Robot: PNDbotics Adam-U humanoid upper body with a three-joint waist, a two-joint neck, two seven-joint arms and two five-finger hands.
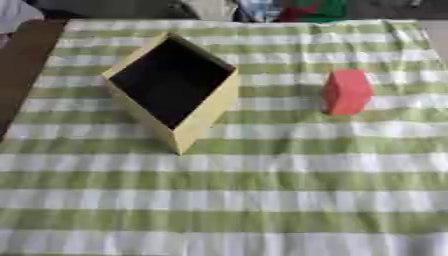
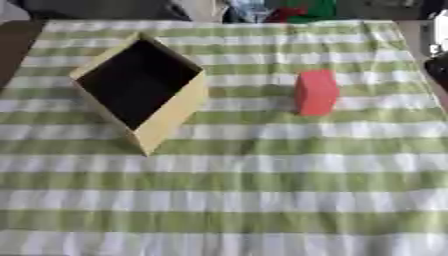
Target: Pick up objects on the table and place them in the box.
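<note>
An open yellow box (image 1: 203, 117), dark inside, sits corner-on at left of the striped counter (image 1: 262, 200); a red block (image 1: 347, 92) stands well apart to its right, not yet picked up. Neither hand shows, so their state cannot be told; a reach comes next.

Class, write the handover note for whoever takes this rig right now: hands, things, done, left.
Hands: neither the left nor the right shows in either view.
Box: yellow, open, dark inside, on the striped cloth, left of centre, turned corner-on. Nothing shows inside.
Red block: on the cloth to the right of the box, apart from it.
Done: nothing placed yet.
Left: pick up the block and put it in the box.
</note>
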